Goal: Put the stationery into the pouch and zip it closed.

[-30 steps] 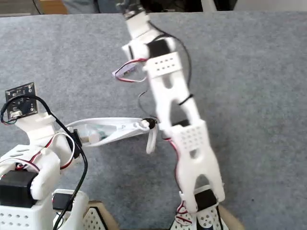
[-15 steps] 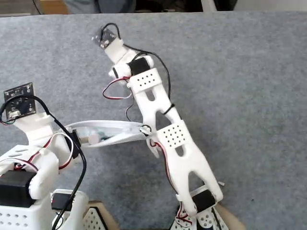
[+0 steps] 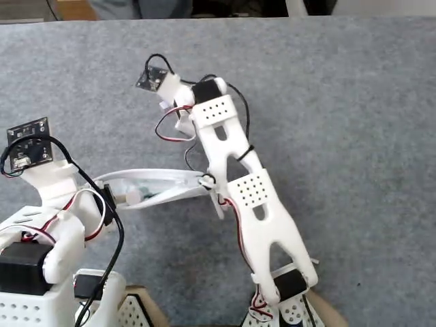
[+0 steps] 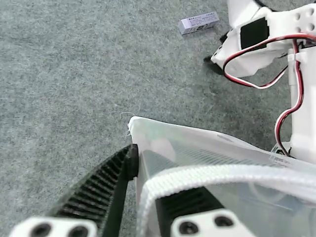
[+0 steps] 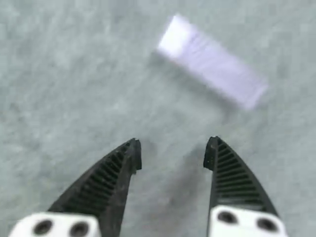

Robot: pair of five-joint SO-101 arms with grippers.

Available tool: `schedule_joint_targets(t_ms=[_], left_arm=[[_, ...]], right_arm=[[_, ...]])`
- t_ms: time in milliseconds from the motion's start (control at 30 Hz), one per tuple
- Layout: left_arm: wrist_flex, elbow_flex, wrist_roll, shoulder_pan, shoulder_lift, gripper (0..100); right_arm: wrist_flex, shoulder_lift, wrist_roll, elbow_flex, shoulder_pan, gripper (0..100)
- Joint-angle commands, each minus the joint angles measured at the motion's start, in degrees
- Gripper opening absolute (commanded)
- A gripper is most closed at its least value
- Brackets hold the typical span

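My left gripper (image 4: 144,170) is shut on the edge of a white see-through pouch (image 4: 217,158), holding it off the grey table. From above, the pouch (image 3: 160,185) stretches from the left arm toward the right arm, with something greenish inside. A small lavender box (image 4: 198,22) of stationery lies on the table beyond the pouch. My right gripper (image 5: 173,150) hangs open just above the table, and the lavender box (image 5: 212,61) lies a short way in front of its fingertips, untouched. The left wrist view also shows the right gripper (image 4: 219,54) beside the box.
The right arm (image 3: 228,153) slants from the near edge up over the pouch's end toward the table's middle. Grey felt (image 3: 354,109) covers the table, with open room to the right and at the far left. The arm bases stand at the near edge.
The right arm has swung left and drawn back from the far edge, bringing its gripper down near the lavender box. The left arm and the pouch have stayed put.
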Motion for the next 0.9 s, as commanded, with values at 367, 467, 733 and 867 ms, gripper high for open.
schedule_joint_targets(t_ms=[367,467,733,867], left_arm=[[0.88,0.40,-0.26,-0.66,0.79,3],[0.88,0.40,-0.26,-0.75,0.79,3],[0.88,0.40,-0.18,-0.92,0.79,3],[0.79,0.40,-0.18,-1.10,0.79,3]], right_arm=[[-19.43,6.37,17.85,-3.65,-7.21,22.5],[-11.43,5.58,22.86,-3.47,-8.70,22.2],[12.22,3.47,32.09,-4.09,-7.91,20.1],[15.47,-0.13,31.74,-3.47,-5.89,1.7]])
